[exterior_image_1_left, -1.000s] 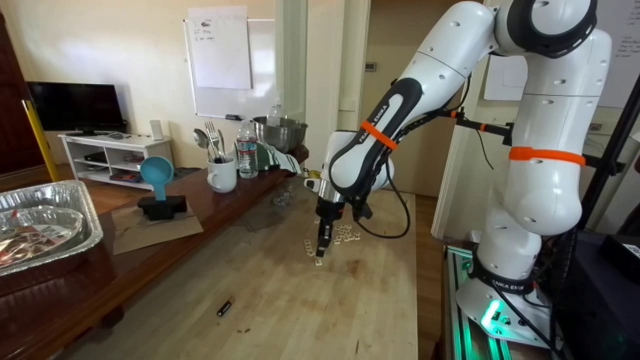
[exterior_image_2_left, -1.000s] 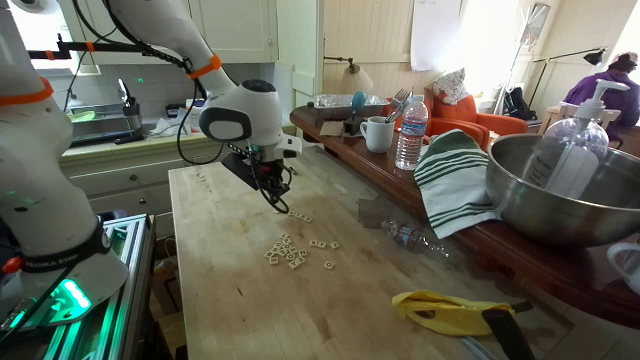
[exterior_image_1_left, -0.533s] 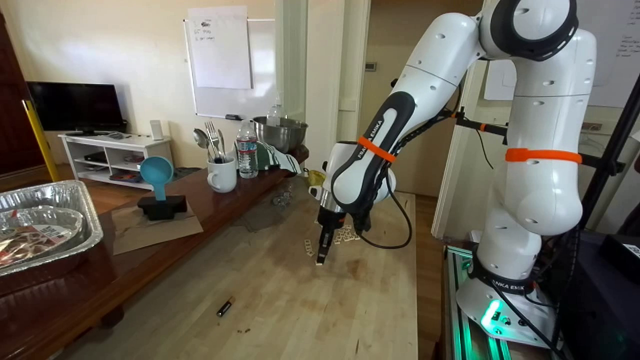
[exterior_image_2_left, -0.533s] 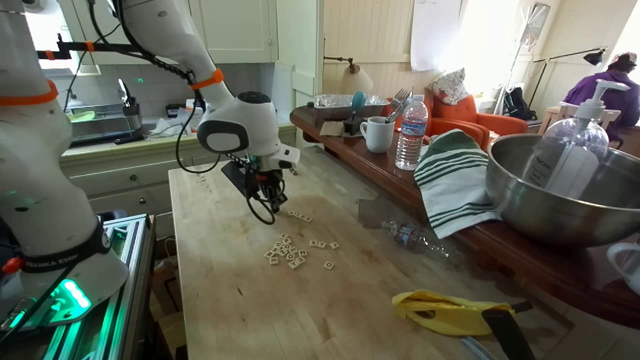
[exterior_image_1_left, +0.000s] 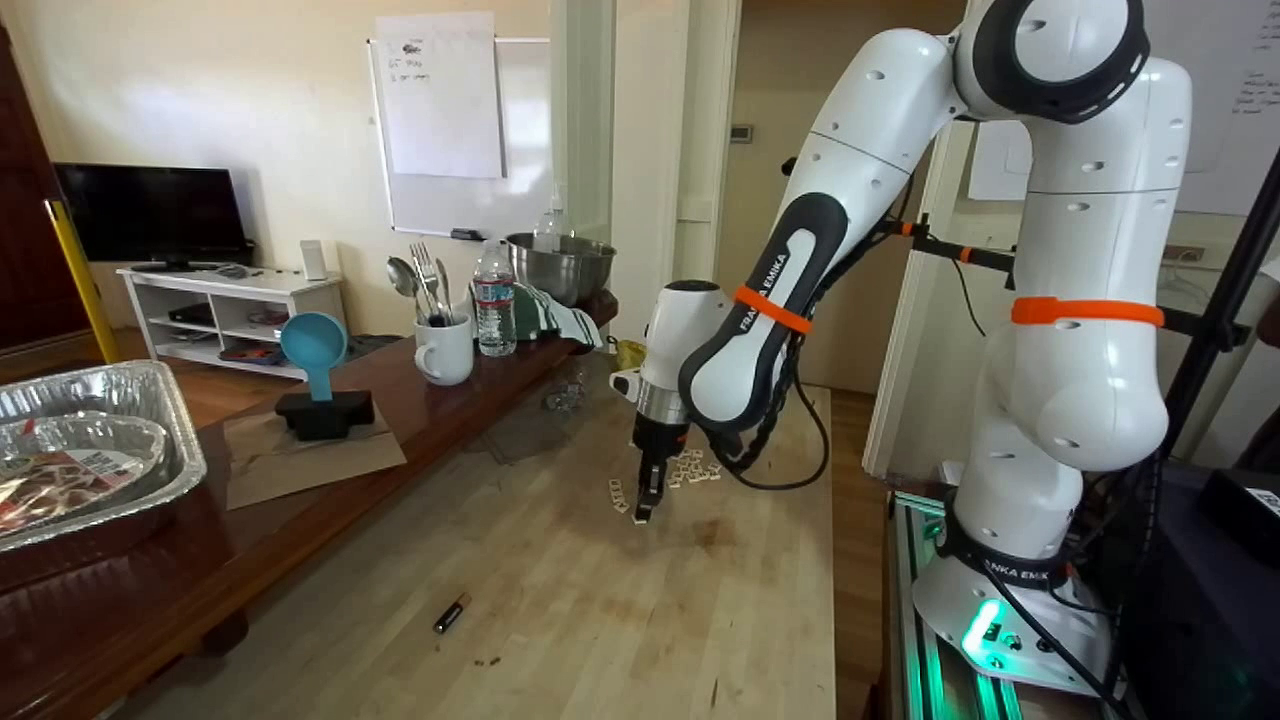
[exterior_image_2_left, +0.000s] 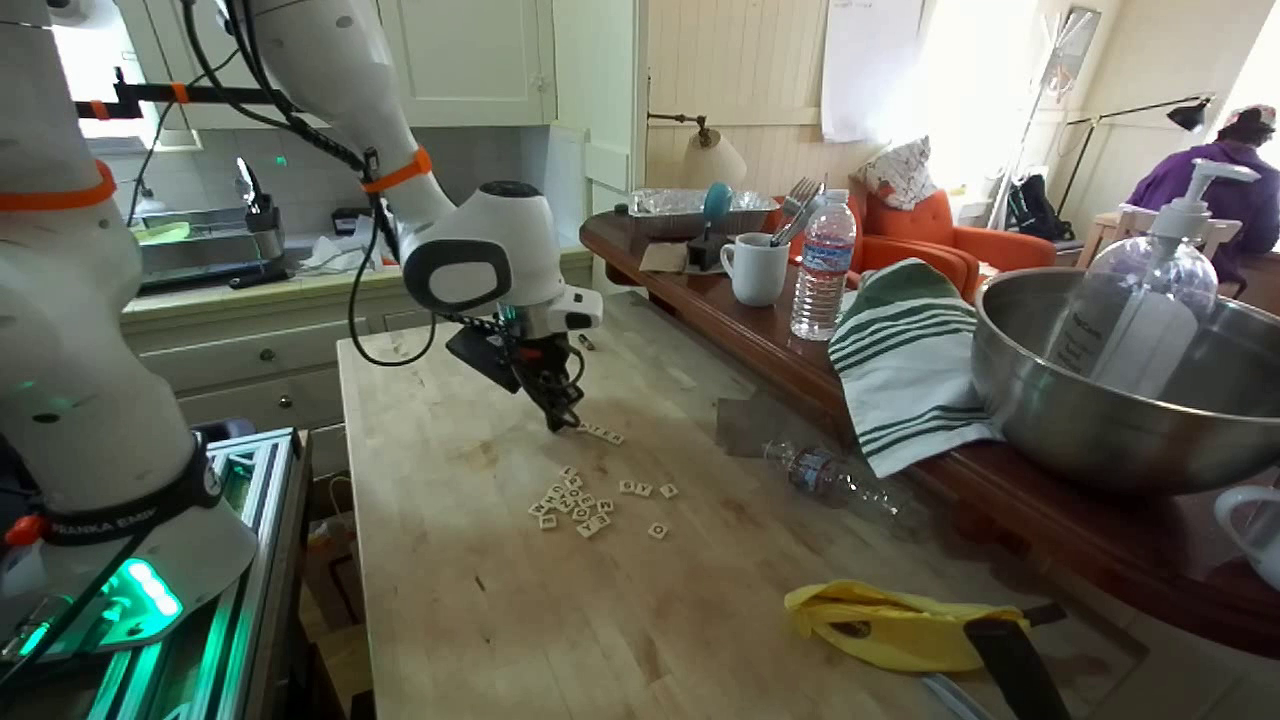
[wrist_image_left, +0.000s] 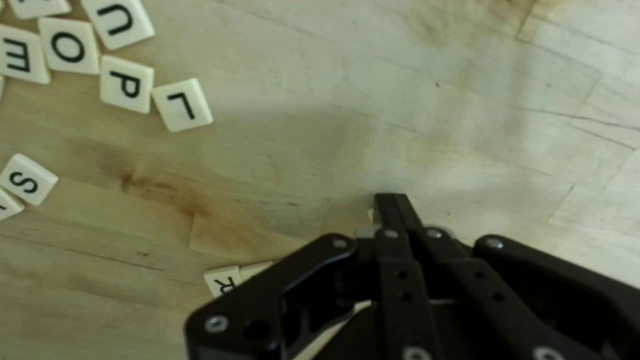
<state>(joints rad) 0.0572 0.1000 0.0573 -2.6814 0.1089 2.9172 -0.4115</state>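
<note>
My gripper (wrist_image_left: 392, 196) points down at the table, its two black fingers pressed together with nothing visible between them. A pale sliver of a letter tile (wrist_image_left: 370, 215) shows just beside the fingertips, the rest hidden behind them. In an exterior view the gripper (exterior_image_1_left: 642, 518) is at or just above the wooden tabletop, right by that tile; whether they touch I cannot tell. A short row of tiles (exterior_image_2_left: 601, 433) lies close by. Tiles lettered L (wrist_image_left: 183, 105), P (wrist_image_left: 126, 84), O (wrist_image_left: 68, 46) and S (wrist_image_left: 28, 179) lie apart from the fingers, and the R tile (wrist_image_left: 223, 281) is partly covered by the gripper.
A loose cluster of tiles (exterior_image_2_left: 575, 500) is on the table. Also there are a battery (exterior_image_1_left: 451, 613), a clear bottle (exterior_image_2_left: 825, 475) on its side and a yellow bag (exterior_image_2_left: 900, 628). A raised dark ledge bears a mug (exterior_image_1_left: 444, 350) with cutlery and a steel bowl (exterior_image_2_left: 1120, 400).
My gripper has come down toward the table and the arm has shifted slightly. The tile under its tip, plainly seen a second ago, is now mostly covered. The fingers have stayed shut.
</note>
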